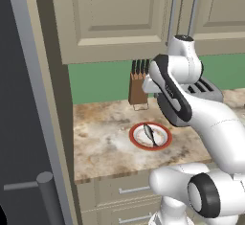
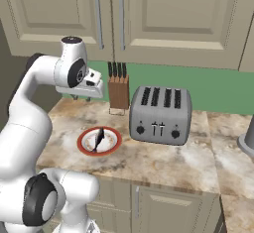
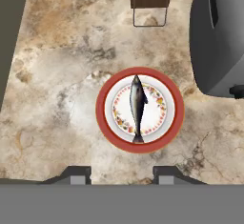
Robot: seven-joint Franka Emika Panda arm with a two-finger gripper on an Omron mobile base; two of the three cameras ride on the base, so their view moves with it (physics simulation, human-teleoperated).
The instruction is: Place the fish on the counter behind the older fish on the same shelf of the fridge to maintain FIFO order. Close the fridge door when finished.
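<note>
The fish (image 3: 137,107) lies lengthwise on a red-rimmed white plate (image 3: 103,108) on the speckled counter (image 3: 57,75). My gripper (image 3: 121,175) hangs high above the plate's near edge, open, with nothing between its fingertips (image 3: 78,174). In the base views the fish (image 1: 150,133) (image 2: 99,139) rests on the same plate (image 1: 165,141) (image 2: 115,143), with the arm's hand (image 2: 92,86) well above it. The grey fridge (image 1: 19,99) stands at the far left, its bar handle (image 1: 48,190) low in view. Its shelf and inside are out of view.
A wooden knife block (image 1: 139,92) (image 2: 118,90) stands against the green wall behind the plate. A silver toaster (image 2: 160,114) (image 3: 219,37) sits just right of the plate. Cream cabinets (image 2: 163,9) hang overhead. A dark object (image 2: 246,139) sits at the far right.
</note>
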